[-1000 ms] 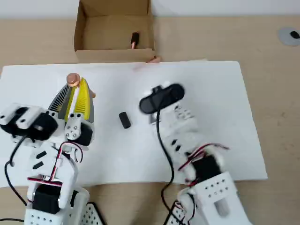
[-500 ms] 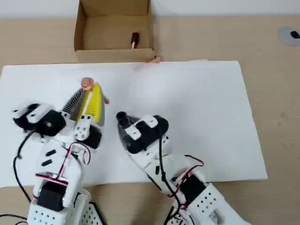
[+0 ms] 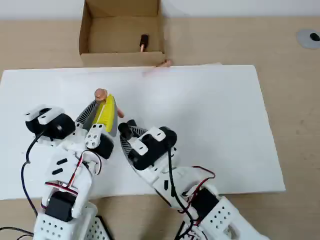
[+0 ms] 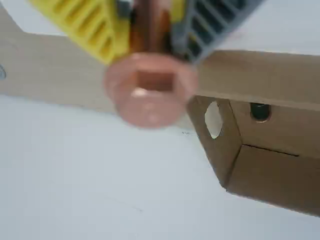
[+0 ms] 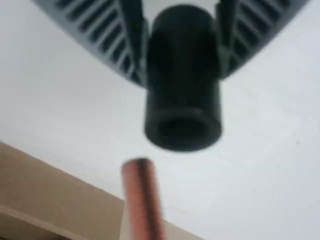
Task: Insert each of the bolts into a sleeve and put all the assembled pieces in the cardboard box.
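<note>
**Bolt and sleeve held tip to mouth, not joined**

Over the white sheet [image 3: 215,125] on the tabletop [image 3: 292,80], the left claw [image 3: 102,103] was clamped on a copper bolt [image 3: 100,93], head pointing toward the cardboard box [image 3: 121,55]. Just beside it, the right claw [image 3: 128,134] was closed around a black sleeve [image 3: 124,128]. The bolt's shaft end lay close to the sleeve's open mouth, apart from it. Beyond the claws, one assembled piece [image 3: 143,41] lay inside the box, and a small copper part [image 3: 164,63] sat at the box's front corner.
</note>
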You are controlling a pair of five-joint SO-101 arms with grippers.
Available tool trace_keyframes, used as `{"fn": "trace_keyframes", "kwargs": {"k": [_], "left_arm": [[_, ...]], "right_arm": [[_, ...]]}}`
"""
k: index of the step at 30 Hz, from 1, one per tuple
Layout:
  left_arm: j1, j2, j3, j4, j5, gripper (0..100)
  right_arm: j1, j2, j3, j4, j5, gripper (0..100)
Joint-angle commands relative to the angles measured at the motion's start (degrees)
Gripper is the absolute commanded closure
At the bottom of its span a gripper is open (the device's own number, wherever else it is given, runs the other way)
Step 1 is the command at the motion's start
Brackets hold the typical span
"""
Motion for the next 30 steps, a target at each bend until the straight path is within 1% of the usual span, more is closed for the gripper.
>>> {"fn": "trace_keyframes", "kwargs": {"k": [1,4,6,8,11,17,21,23,26,30], "left_arm": [[0.9,-0.7,-2.1,-1.1,0.1,99],[0.9,-0.6,-5.3,1.6,0.0,99],[2.9,-0.6,-7.0,4.9,-0.4,99],[5.4,-0.6,-7.6,8.2,-3.3,99],[6.1,-0.6,-7.8,11.1,-4.9,99],[5.7,-0.6,-9.7,11.3,-5.3,99],[2.5,-0.6,-12.0,11.0,-5.5,99],[1.6,-0.6,-13.7,11.0,-6.8,99],[1.5,-0.6,-16.7,11.0,-8.4,99],[1.8,-0.5,-18.3,11.4,-8.4,99]], "right_arm": [[-0.7,-1.6,0.1,-1.5,-0.5,98.9],[-0.7,-1.6,0.1,-1.5,-0.5,98.9],[-0.7,-1.6,0.1,-1.5,-0.5,98.9],[-0.7,-1.6,0.1,-1.5,-0.5,98.9],[-0.7,-1.6,0.1,-1.5,-0.5,98.9],[-0.7,-1.5,0.1,-1.5,-0.4,98.9],[-0.6,-1.6,0.1,-1.5,-0.3,98.9],[-0.4,-1.6,0.1,-1.5,-0.3,98.9],[1.7,-1.6,0.1,-1.5,-0.3,98.9],[5.1,-1.7,0.1,-1.8,-0.3,98.9]]}}
